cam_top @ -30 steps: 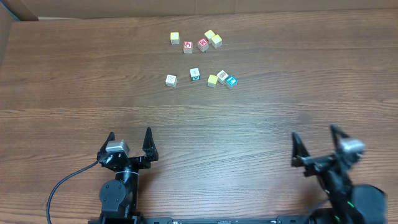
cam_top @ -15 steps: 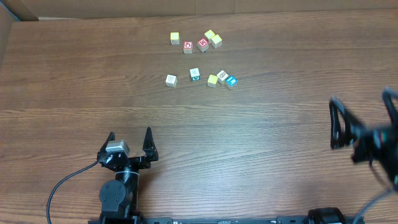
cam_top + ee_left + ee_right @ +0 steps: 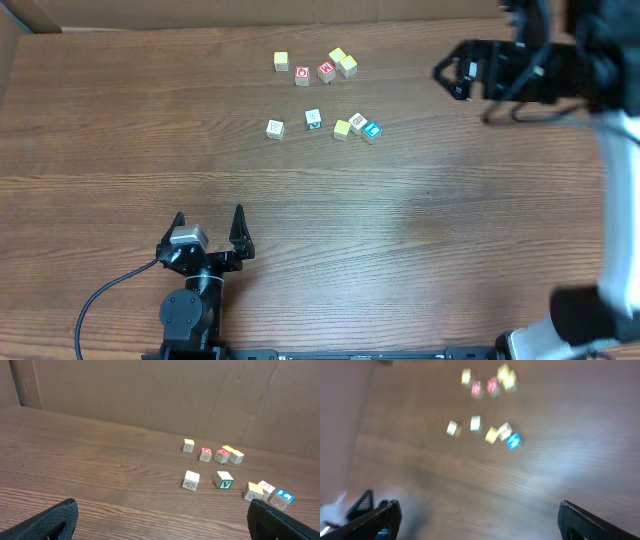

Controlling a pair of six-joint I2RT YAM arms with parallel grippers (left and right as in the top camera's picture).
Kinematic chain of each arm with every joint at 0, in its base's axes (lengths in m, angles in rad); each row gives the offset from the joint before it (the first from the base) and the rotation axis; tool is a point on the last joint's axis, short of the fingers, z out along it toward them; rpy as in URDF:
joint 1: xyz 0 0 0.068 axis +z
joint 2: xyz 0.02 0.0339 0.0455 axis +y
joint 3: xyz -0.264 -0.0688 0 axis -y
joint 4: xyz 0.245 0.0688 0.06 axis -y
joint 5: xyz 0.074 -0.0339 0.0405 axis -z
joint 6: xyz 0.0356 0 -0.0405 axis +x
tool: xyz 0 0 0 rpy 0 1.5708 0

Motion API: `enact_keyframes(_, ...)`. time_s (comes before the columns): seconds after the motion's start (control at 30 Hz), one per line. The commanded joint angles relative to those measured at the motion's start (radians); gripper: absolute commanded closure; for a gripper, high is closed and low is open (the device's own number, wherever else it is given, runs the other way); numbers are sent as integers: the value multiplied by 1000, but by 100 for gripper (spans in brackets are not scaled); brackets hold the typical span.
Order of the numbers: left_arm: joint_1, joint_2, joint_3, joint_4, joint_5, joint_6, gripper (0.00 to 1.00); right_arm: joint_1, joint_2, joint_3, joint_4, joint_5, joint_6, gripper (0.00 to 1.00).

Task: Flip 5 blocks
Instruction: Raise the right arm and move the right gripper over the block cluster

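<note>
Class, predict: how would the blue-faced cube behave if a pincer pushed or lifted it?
The blue-faced cube looks like small wood: probably stiff and light. Flat faces suggest it would slide or tip, not roll. A pale cube sits close beside it, so a push may shift both.

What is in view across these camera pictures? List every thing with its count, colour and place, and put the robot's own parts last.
lower row of blocks: 5; one grey-printed cream, one teal-printed, one yellow, one cream, one blue; table's far middle.
red-faced blocks: 2; red on pale wood; side by side in the cluster behind that row.
yellow and cream blocks: 3; one left of the red pair, two touching at its right.
table: 1; brown wood grain; under everything.
cardboard wall: 1; brown; along the far edge.
cable: 1; black; near left corner.
left gripper: 1; black; near edge, open, empty.
right gripper: 1; black; far right, open, empty.
</note>
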Motion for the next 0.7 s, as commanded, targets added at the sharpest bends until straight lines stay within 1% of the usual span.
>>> enact_keyframes(0.0, 6, -9, -4, 0, 5, 26, 0, 16, 92, 19, -32, -89, 13, 0)
enact_keyframes(0.07, 6, -9, -4, 0, 5, 26, 0, 35, 153, 10, -30, -14, 14, 1)
enact_keyframes(0.13, 6, -9, -4, 0, 5, 26, 0, 58, 217, 1, -26, 40, 14, 7)
enact_keyframes(0.23, 6, -9, -4, 17, 2, 26, 0, 82, 290, -2, -9, 49, 14, 13)
enact_keyframes(0.33, 6, -9, -4, 50, 2, 20, 1, 111, 357, -3, 32, 95, 14, 13)
enact_keyframes(0.4, 6, -9, -3, 85, 61, 15, 0, 130, 389, -5, 49, 130, 14, 13)
enact_keyframes(0.47, 6, -8, 22, 80, 146, 13, 0, 151, 414, -19, 74, 162, 13, 13)
enact_keyframes(0.5, 6, -7, 47, 51, 164, -2, 0, 160, 420, -27, 89, 177, 13, 13)
enact_keyframes(0.57, 6, 7, 129, -56, 161, -43, 0, 183, 438, -37, 119, 222, 13, 13)
enact_keyframes(0.63, 6, 66, 256, -163, 148, -43, 0, 204, 457, -42, 154, 251, 13, 13)
enact_keyframes(0.67, 6, 99, 306, -192, 142, -35, 0, 213, 463, -44, 169, 254, 13, 13)
